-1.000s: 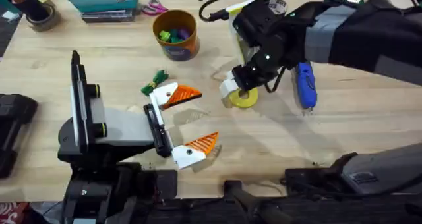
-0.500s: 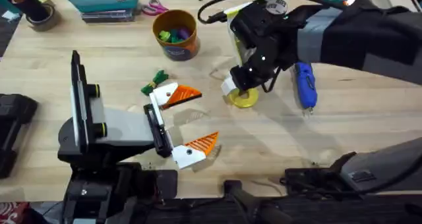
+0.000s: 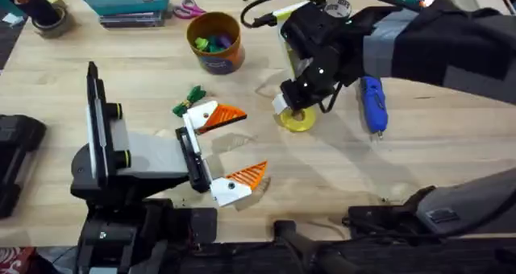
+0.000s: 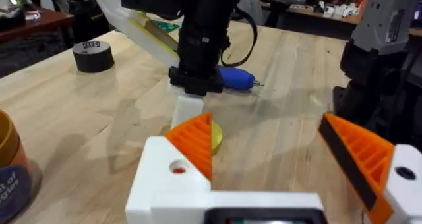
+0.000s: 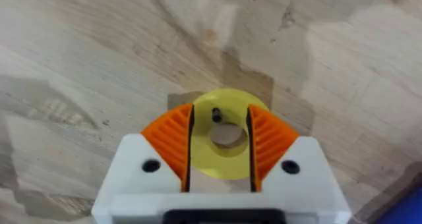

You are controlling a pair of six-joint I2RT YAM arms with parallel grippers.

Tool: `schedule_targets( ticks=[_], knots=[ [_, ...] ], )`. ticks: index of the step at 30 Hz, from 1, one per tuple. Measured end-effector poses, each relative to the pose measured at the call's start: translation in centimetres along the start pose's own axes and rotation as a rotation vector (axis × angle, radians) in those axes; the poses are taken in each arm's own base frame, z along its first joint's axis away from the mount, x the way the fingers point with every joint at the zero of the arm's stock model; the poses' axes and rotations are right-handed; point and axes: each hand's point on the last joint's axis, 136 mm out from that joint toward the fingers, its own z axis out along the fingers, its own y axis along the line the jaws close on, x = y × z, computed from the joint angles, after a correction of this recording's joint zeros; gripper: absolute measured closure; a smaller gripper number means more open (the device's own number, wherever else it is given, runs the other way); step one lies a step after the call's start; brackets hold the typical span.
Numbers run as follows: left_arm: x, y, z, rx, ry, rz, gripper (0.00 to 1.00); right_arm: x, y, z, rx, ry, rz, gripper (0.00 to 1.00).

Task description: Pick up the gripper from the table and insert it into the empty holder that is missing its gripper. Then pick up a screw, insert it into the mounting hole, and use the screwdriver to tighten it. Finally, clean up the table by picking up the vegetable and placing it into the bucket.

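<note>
L gripper (image 3: 232,153), white mounts w/ orange ribbed pads, spread wide, holds nothing, lying low on the pale wood table (image 3: 121,72). Tiny green leafy vegetable (image 3: 190,97) just beside its far finger. R gripper (image 5: 219,145) down over flat yellow ring (image 5: 227,135), narrow gap, straddling small dark screw (image 5: 216,114), not clamped yet. Risk: pads nudge screw, it skitters off ring. Blue pen-shaped screwdriver (image 3: 372,103) just beyond; orange-brown bucket (image 3: 215,42) farther back.

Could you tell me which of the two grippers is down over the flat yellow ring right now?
The right gripper is: its orange pads straddle the yellow ring by the blue screwdriver. The left gripper stands apart, nearer the green vegetable.
</note>
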Motion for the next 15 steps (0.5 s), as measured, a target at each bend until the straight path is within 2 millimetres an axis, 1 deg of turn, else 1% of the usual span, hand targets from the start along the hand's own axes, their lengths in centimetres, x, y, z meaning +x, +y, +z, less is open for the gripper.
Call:
schedule_targets(
  ticks=[5, 7, 10, 13, 15],
  knots=[
    [0.0, 0.0, 0.0, 0.0, 0.0, 0.0, 0.015, -0.04, 0.32, 0.01, 0.006, -0.005, -0.013, 0.587],
    [0.0, 0.0, 0.0, 0.0, 0.0, 0.0, 0.015, -0.03, 0.35, 0.02, 0.01, -0.005, -0.017, 0.636],
    [0.0, 0.0, 0.0, 0.0, 0.0, 0.0, 0.015, -0.09, 0.37, 0.02, 0.01, -0.008, -0.017, 0.673],
    [0.0, 0.0, 0.0, 0.0, 0.0, 0.0, 0.015, -0.33, 0.41, 0.01, 0.008, -0.018, -0.017, 0.794],
    [0.0, 0.0, 0.0, 0.0, 0.0, 0.0, 0.015, -0.44, 0.39, 0.01, 0.009, -0.022, -0.016, 0.829]
  ],
)
